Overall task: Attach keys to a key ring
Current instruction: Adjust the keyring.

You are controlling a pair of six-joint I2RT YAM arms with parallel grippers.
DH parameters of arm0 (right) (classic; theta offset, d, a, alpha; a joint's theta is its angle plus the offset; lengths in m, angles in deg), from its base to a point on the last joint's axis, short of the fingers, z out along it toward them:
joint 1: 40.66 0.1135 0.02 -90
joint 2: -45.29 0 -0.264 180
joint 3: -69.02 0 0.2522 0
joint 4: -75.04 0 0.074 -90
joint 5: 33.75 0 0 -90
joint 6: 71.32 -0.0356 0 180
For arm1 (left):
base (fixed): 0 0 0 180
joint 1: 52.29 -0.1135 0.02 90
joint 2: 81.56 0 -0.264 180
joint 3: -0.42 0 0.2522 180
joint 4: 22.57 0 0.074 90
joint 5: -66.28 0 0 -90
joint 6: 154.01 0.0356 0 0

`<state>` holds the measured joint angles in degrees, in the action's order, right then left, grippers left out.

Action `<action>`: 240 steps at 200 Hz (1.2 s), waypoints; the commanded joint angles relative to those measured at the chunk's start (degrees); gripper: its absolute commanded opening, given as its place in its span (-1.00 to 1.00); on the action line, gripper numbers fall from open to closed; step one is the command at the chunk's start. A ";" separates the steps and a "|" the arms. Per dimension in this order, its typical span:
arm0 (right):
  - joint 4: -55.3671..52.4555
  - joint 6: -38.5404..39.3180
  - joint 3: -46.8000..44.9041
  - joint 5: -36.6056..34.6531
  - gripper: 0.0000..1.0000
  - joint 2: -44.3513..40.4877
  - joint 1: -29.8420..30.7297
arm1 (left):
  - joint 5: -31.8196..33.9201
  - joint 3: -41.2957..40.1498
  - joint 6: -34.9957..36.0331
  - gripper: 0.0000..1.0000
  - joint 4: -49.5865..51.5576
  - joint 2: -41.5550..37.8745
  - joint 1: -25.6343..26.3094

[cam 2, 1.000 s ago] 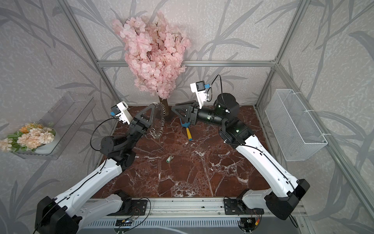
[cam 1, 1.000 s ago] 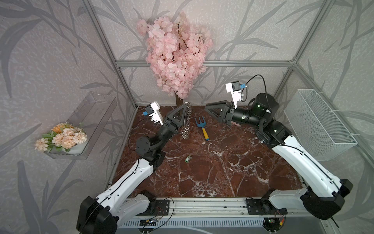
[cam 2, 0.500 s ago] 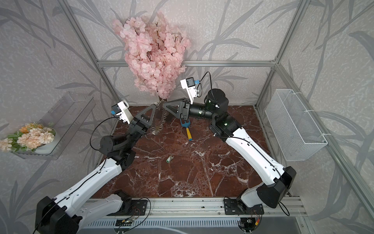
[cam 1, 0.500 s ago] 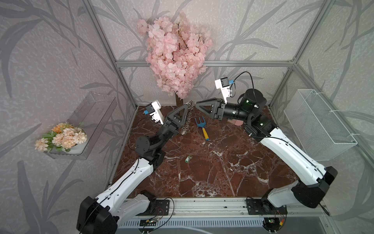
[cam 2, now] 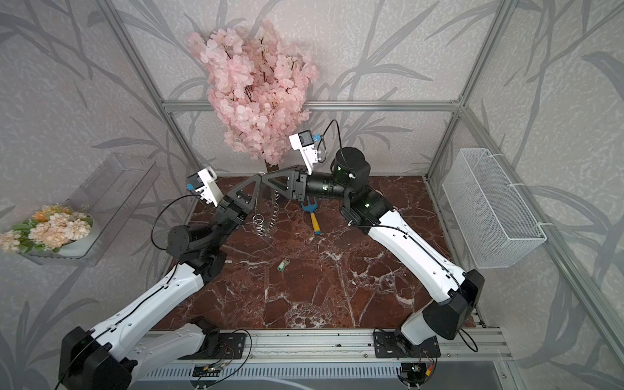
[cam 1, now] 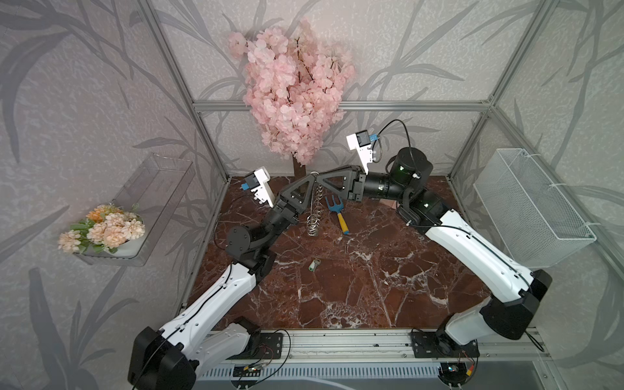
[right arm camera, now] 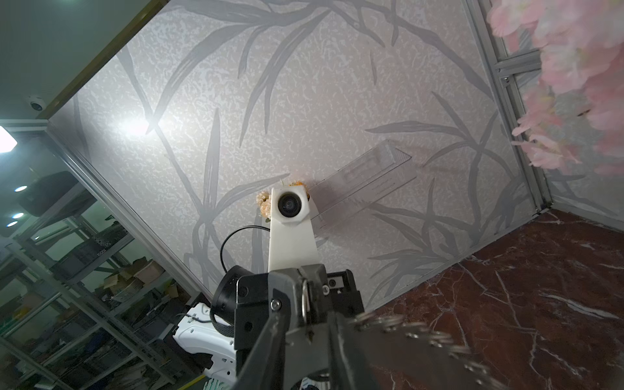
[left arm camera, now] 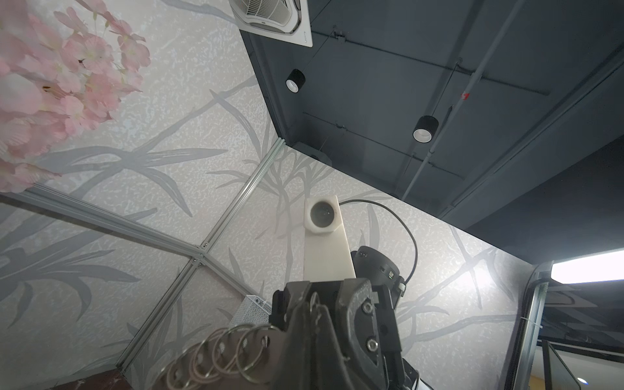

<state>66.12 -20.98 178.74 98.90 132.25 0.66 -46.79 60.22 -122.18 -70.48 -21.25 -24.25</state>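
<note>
Currently the left gripper is pinching shut on the top loop of the key ring. It is doing so high above the table, at the back, just in front of the trunk of the blossom tree. The right gripper is meeting it tip to tip at that same loop. Its jaws are sitting narrow, but I cannot tell whether they are gripping the metal: both top views are showing it side-on, and the wrist views are too crowded there.

The key ring is hanging straight down from the tips as a string of small silver split rings. Its lower end is reaching near the marble; contact cannot be told.

A blue-and-yellow toy fork is lying just beside that lower end, on the right side.

The key, with its pale green tag, is lying flat on the table toward the front. It is lying between the two arms, well apart from both grippers and not on the ring.

A wire basket is hanging on the right wall. A clear shelf on the left wall is carrying flowers.
</note>
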 commanded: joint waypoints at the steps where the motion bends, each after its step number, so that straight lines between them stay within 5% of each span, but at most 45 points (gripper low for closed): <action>1: 1.57 -0.16 2.04 0.85 -0.53 0.23 0.20 | -1.15 1.78 -0.54 -1.00 -2.25 -0.11 0.18; 69: -1.08 1.75 2.52 -0.20 -1.00 -0.01 0.33 | -1.85 2.15 -0.54 -1.00 -0.30 -0.23 0.19; 81: -3.38 3.10 2.98 -0.46 -1.00 -0.25 0.38 | -2.47 2.56 -0.41 -0.75 0.76 -0.25 0.19; 100: -10.98 8.20 5.16 -1.05 -1.00 -0.74 0.27 | -2.69 2.90 0.22 0.12 3.99 -0.92 0.16; 108: -15.75 11.46 6.84 -1.69 -1.00 -0.94 0.25 | -2.45 2.96 1.04 0.31 5.82 -1.58 0.16; 143: -38.70 23.24 16.36 -1.35 -1.00 0.45 -0.59 | -3.19 4.78 8.32 0.41 17.89 -4.17 0.09; 177: -58.44 32.02 26.01 -1.17 -1.00 3.38 -0.54 | -10.82 9.69 17.43 0.39 29.63 -3.31 -0.13; 240: -75.07 39.41 31.46 -5.11 -1.00 4.35 -0.54 | -29.61 17.75 29.95 0.15 46.95 1.14 -0.43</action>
<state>-0.41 13.86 208.16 95.58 136.29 0.26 -65.84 74.67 -99.69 -32.84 -21.66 -24.34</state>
